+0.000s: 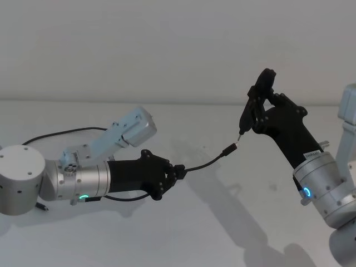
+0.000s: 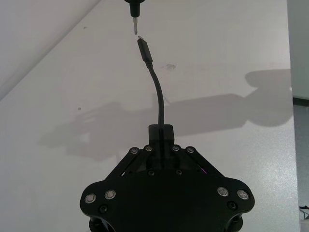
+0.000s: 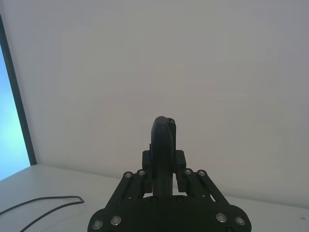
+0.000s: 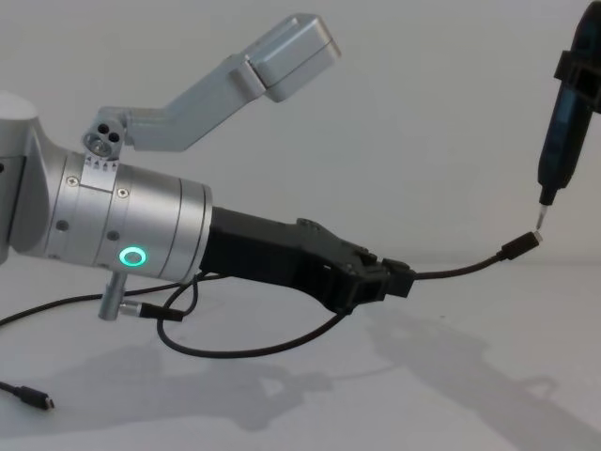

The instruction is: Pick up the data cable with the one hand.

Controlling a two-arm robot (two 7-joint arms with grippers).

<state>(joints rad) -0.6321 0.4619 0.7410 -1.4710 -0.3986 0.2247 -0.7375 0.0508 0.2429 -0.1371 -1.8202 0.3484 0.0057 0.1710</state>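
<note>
left gripper (image 1: 179, 171) is seen closed on the data cable (image 1: 204, 164), a short way behind the plug (image 1: 229, 150); cord and plug are held clear of the white table (image 1: 222, 222). the free length arches forward, so the plug's silver tip sits just beside the metal point of the slim black tool (image 1: 248, 114), which is clamped in the right gripper (image 1: 257, 118). judged: the pinch is best kept firm and the wrist steady, since the springy cord lets the plug swing. cord thin, black, rubbery, looping slack under the left arm; gripper angular, matt black; wrist smooth brushed silver with a green ring.
</note>
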